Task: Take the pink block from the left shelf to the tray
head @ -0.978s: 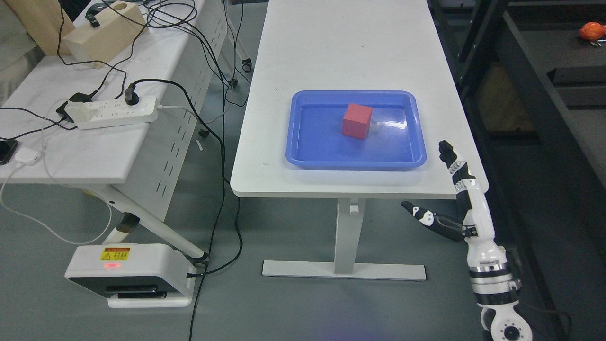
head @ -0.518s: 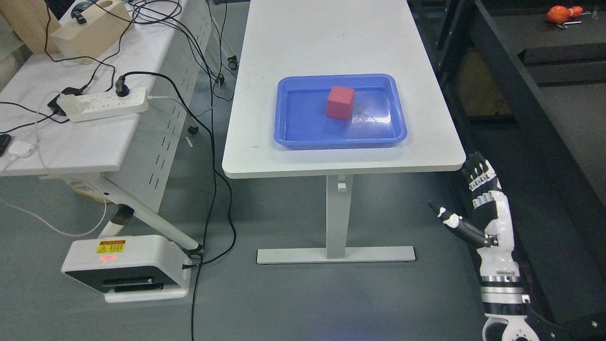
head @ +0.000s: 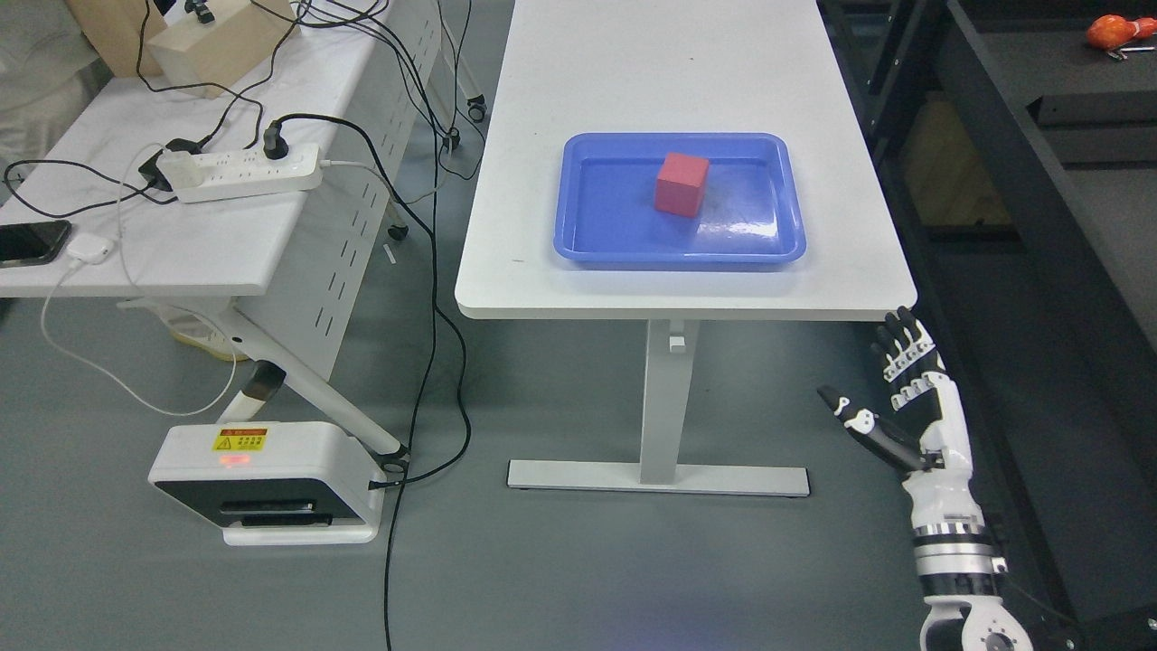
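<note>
sitting inside the blue tray (head: 578, 217), a little behind its middle, the pink block (head: 681, 183) rests flat on the tray floor, clear of all four walls. the tray lies near the front edge of the white desk (head: 651, 72). the right hand (head: 908, 398) hangs below and to the right of the desk's front right corner, well apart from the tray, with its fingers (head: 899, 339) pointing up and spread, the thumb stuck out to the left, holding nothing. on a second desk (head: 181, 253) at the left lie a power strip (head: 249, 170), a phone (head: 32, 242) and a tangle of cables. a white box with a yellow label (head: 262, 484) stands on the floor below it.
</note>
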Robot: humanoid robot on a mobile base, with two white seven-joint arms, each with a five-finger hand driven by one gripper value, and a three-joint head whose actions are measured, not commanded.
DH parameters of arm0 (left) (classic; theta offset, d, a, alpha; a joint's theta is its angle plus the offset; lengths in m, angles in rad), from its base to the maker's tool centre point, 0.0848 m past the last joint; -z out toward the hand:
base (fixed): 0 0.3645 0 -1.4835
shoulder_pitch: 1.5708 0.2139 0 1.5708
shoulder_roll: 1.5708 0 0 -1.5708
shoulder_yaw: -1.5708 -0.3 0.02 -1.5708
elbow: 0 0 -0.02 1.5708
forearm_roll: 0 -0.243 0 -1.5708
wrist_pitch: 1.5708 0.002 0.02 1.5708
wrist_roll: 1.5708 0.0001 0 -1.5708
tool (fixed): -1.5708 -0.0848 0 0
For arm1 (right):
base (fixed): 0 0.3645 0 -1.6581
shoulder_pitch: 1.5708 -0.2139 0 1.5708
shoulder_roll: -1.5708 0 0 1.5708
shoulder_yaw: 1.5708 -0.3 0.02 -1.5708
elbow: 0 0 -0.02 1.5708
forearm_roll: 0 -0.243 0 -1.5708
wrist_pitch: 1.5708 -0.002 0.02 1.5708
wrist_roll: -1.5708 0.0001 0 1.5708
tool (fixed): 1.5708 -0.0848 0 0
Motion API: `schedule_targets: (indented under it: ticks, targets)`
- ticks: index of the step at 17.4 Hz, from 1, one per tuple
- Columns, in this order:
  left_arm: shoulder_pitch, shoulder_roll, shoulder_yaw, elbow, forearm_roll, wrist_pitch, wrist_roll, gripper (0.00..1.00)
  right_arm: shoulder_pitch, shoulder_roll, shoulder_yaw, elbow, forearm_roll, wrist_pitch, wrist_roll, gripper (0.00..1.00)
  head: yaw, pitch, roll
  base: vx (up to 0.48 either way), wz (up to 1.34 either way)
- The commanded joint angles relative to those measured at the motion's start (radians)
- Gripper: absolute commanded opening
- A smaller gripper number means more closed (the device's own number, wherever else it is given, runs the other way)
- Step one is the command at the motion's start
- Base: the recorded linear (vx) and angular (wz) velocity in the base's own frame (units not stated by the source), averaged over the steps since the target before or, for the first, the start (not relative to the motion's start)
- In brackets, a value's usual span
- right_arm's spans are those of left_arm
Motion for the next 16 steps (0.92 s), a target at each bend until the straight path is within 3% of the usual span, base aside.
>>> schedule_targets:
  ticks: [1,4,8,10,16]
  targets:
    - [0.015,0.017,0.0,-0.017,0.0,0.0,0.0,1.0,-0.014,-0.015,-0.003,0.002,0.107,0.03,-0.007,1.0,0.0,0.0,0.0,-0.013,0.01]
    - [0.017,0.017,0.0,-0.017,0.0,0.0,0.0,1.0,-0.036,-0.015,0.0,0.009,0.18,0.09,-0.005,1.0,0.0,0.0,0.0,0.0,0.0]
    - [0.017,0.017,0.0,-0.017,0.0,0.0,0.0,1.0,-0.063,-0.015,0.006,0.021,0.291,0.082,0.001,1.0,0.0,0.0,0.0,0.0,0.0]
    - [0.017,0.017,0.0,-0.017,0.0,0.0,0.0,1.0,-0.079,-0.015,0.023,0.032,0.314,0.05,0.001,1.0,0.0,0.0,0.0,0.0,0.0]
    - [0.017,0.017,0.0,-0.017,0.0,0.0,0.0,1.0,-0.105,-0.015,0.038,0.116,0.299,0.095,-0.016,1.0,0.0,0.0,0.0,0.0,0.0]
